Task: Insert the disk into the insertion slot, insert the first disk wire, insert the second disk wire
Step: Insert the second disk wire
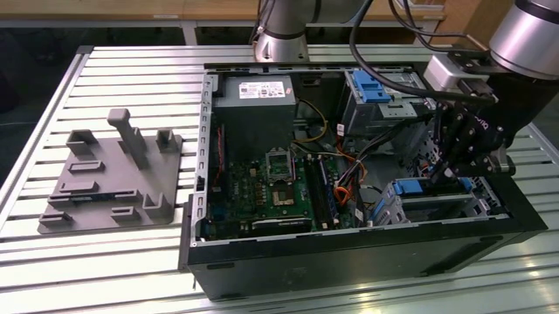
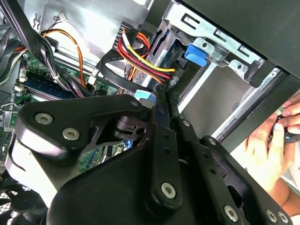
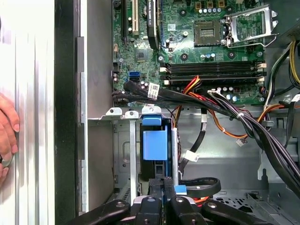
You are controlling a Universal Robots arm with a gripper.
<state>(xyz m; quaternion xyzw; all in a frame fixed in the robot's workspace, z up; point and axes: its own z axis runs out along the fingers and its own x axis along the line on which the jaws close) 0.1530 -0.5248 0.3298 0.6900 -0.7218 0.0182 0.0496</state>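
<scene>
The disk [image 3: 154, 143] stands edge-on inside the insertion slot [image 3: 123, 154], its bright blue carrier facing out. In the exterior view the disk's blue carrier [image 1: 409, 188] sits in the silver cage [image 1: 476, 206] at the case's front corner on the exterior view's right. My gripper [image 3: 164, 186] hangs just in front of the carrier, fingers pressed together beside the blue-tipped plug [image 3: 180, 189] of a flat black wire [image 3: 202, 187]. In the second wrist view the gripper [image 2: 158, 101] sits beside that blue plug [image 2: 145, 94]. From outside, the gripper [image 1: 439, 178] reaches down into the case.
A red, yellow and black power bundle [image 2: 140, 56] runs close past the fingers. The motherboard [image 1: 271, 190] fills part of the case floor. A taller grey bay with a blue latch [image 1: 371, 88] stands behind. A person's hand [image 2: 272, 150] rests outside the case wall. A grey fixture [image 1: 109, 176] lies beside the case.
</scene>
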